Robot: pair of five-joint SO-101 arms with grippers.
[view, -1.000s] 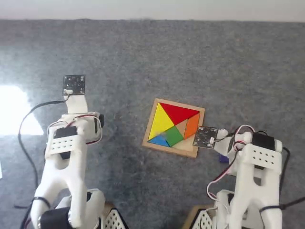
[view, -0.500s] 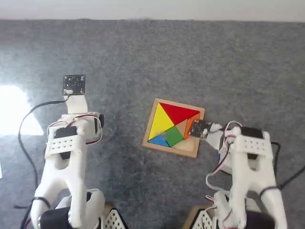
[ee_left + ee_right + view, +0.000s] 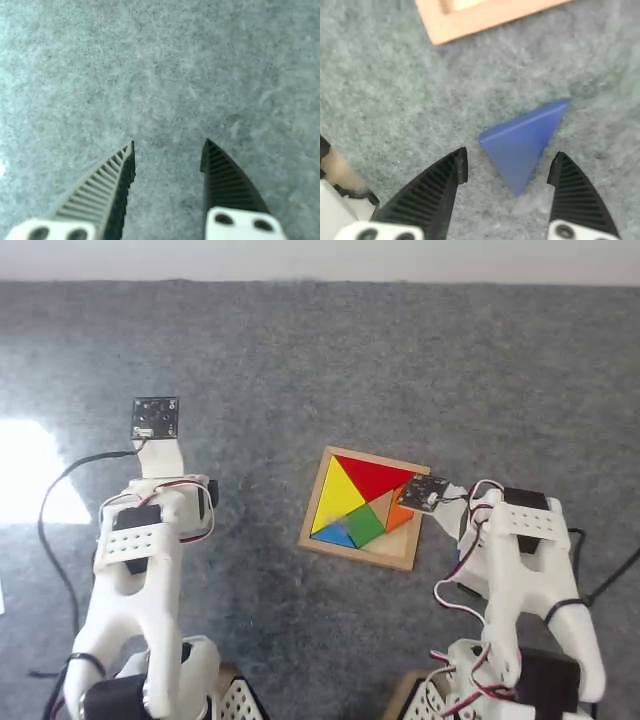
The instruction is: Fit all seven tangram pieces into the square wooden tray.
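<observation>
The square wooden tray (image 3: 404, 557) lies in the middle of the grey mat, holding red (image 3: 375, 476), yellow (image 3: 337, 498), green (image 3: 362, 524), light blue (image 3: 333, 533) and orange (image 3: 401, 513) pieces. A dark blue triangle (image 3: 522, 144) lies flat on the mat just off a tray corner (image 3: 470, 20). My right gripper (image 3: 510, 167) is open, its fingers on either side of this triangle without touching it. In the high view the right arm (image 3: 520, 560) stands at the tray's right edge. My left gripper (image 3: 167, 150) is open over bare mat, far left of the tray.
The left arm (image 3: 140, 550) stands at the left, its wrist camera board (image 3: 155, 418) pointing away from the tray. Grey mat (image 3: 330, 360) stretches open behind and between the arms. A bright patch lies at the left edge.
The right arm has swung in toward the tray's right edge and turned, its wrist board moving up and left. The left arm has not moved.
</observation>
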